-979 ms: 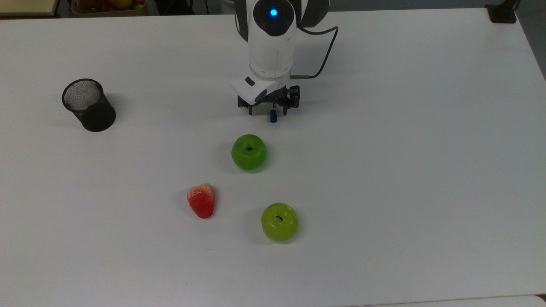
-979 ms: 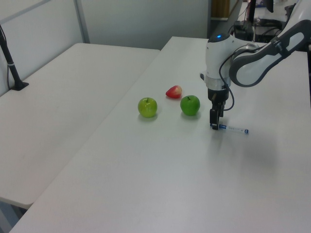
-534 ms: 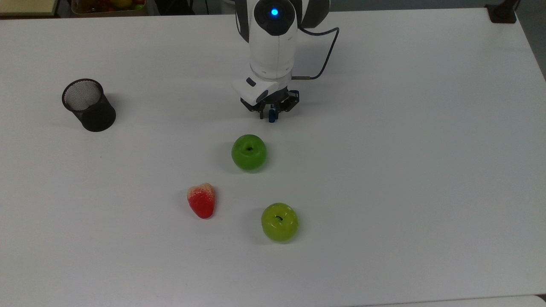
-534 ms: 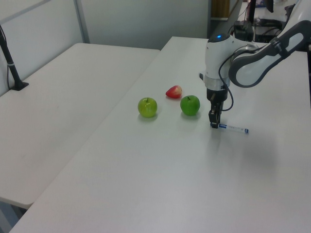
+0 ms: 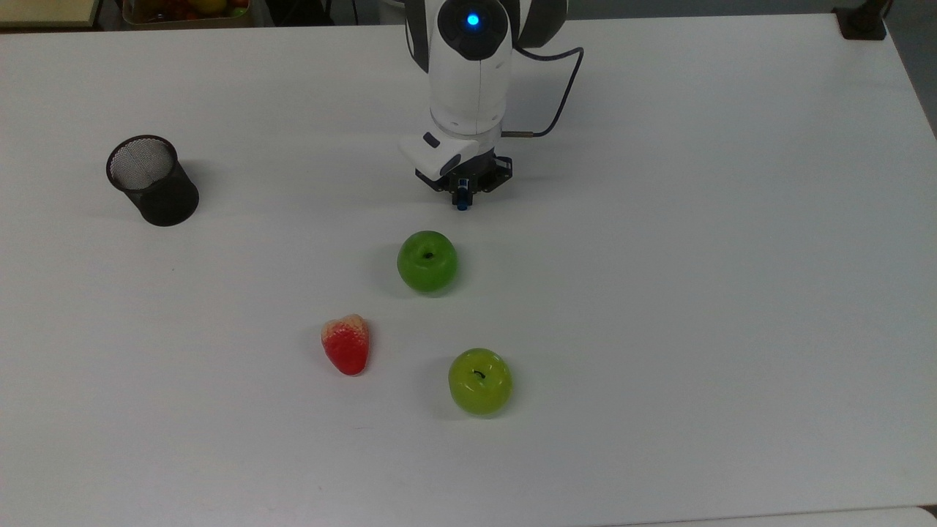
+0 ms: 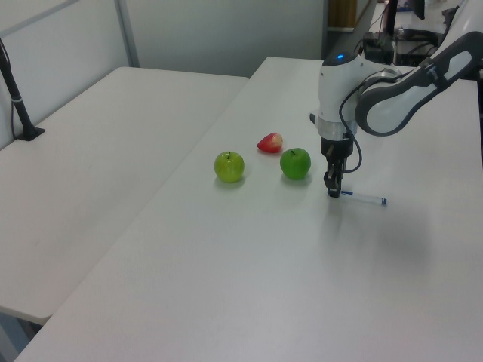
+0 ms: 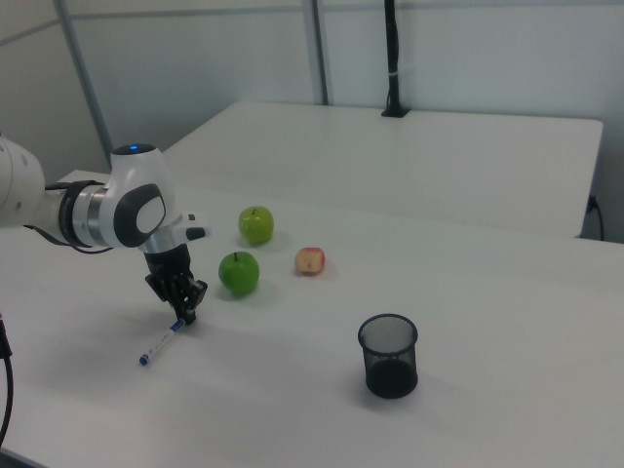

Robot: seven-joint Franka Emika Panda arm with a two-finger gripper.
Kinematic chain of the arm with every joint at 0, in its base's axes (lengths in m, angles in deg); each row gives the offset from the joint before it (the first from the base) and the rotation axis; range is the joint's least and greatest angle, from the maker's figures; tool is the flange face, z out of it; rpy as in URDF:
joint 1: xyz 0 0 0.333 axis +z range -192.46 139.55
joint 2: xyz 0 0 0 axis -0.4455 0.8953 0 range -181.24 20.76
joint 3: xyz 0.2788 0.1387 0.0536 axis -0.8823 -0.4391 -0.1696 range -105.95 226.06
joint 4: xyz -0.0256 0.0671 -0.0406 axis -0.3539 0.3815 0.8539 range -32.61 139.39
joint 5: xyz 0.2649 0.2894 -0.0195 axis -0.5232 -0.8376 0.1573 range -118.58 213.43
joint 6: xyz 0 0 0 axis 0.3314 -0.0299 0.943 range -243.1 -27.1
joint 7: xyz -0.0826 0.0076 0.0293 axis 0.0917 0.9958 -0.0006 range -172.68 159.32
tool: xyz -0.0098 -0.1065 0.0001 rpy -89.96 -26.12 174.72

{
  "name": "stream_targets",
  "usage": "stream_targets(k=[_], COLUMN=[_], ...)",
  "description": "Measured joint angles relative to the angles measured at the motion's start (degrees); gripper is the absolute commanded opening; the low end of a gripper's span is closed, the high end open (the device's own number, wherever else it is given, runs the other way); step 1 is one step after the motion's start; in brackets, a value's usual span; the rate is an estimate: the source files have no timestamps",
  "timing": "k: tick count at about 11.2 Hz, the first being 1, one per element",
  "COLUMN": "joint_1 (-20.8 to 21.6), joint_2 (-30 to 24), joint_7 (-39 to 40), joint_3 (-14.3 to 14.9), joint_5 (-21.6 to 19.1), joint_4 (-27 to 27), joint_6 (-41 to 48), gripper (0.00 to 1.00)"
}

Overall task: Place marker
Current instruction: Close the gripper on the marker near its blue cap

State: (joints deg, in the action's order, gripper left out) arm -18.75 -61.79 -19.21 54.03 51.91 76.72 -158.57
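Note:
The marker [image 5: 461,203] lies flat on the white table [image 5: 695,256], its blue cap end poking out below my gripper [image 5: 462,192]. In the left view the white barrel of the marker [image 6: 364,198] stretches toward the left view's right, away from my gripper [image 6: 332,190]. My gripper points straight down, its fingers closed in on the cap end of the marker [image 7: 161,343], which still rests on the table. In the right view my gripper [image 7: 185,312] stands at the marker's upper end.
A black mesh cup [image 5: 150,179] stands upright far toward the top view's left. A dark green apple [image 5: 427,261] sits just below my gripper in the top view, with a red strawberry-like fruit [image 5: 346,344] and a lighter green apple [image 5: 480,380] beyond it.
The fingers have drawn together from wide open onto the marker's blue cap end. The arm and the marker have barely shifted.

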Motion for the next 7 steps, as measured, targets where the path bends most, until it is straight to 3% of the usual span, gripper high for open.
stream_targets(k=[7], joint_1=[-0.1], joint_2=[-0.5], joint_7=[-1.4], joint_3=[0.0], joint_5=[0.2], joint_4=[-2.3], joint_6=[1.5], gripper=[0.07])
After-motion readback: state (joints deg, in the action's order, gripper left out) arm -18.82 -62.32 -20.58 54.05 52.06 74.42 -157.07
